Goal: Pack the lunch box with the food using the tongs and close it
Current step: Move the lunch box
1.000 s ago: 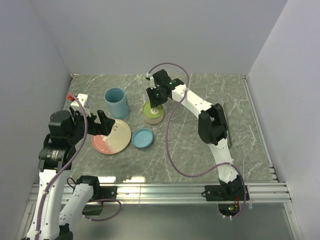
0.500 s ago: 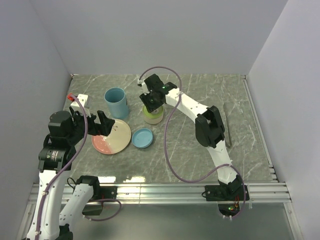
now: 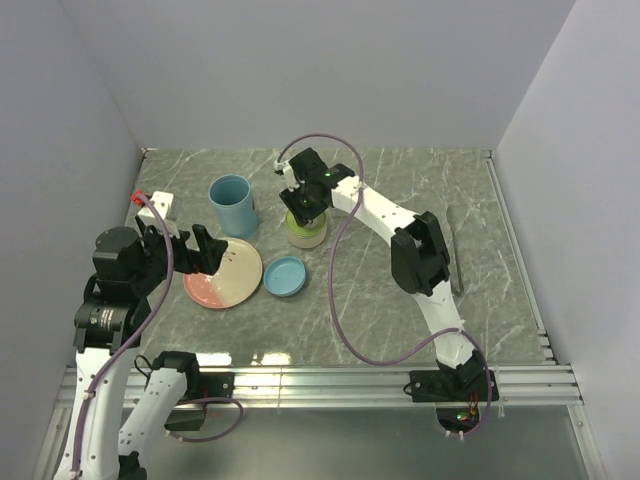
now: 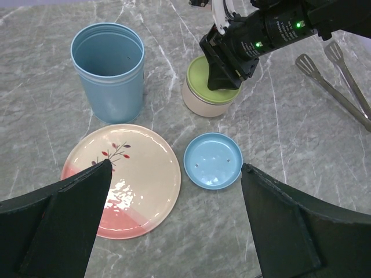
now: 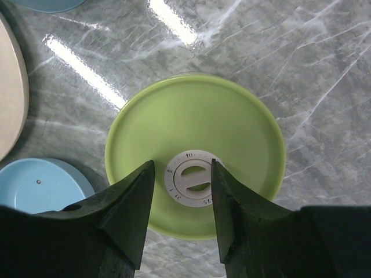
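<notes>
The lunch box [image 3: 306,235] is a round cream tub with a green lid [image 5: 232,127] on it, standing mid-table. My right gripper [image 5: 182,165] hovers straight above the lid. Its fingers stand apart on either side of the grey dial [image 5: 191,185] at the lid's centre, holding nothing. In the left wrist view the right gripper [image 4: 223,72] covers the lid's far side. The silver tongs [image 3: 455,250] lie on the table at the right, also in the left wrist view [image 4: 339,87]. My left gripper [image 4: 177,166] is wide open over the plate. No food shows.
A pink-and-cream plate [image 3: 225,275] lies bare at the left, beside a small blue lid [image 3: 285,275]. A tall blue cup [image 3: 232,205] stands behind the plate.
The right gripper stayed over the green lid and its wrist turned; its fingers opened a little wider. The left arm drew back slightly.
</notes>
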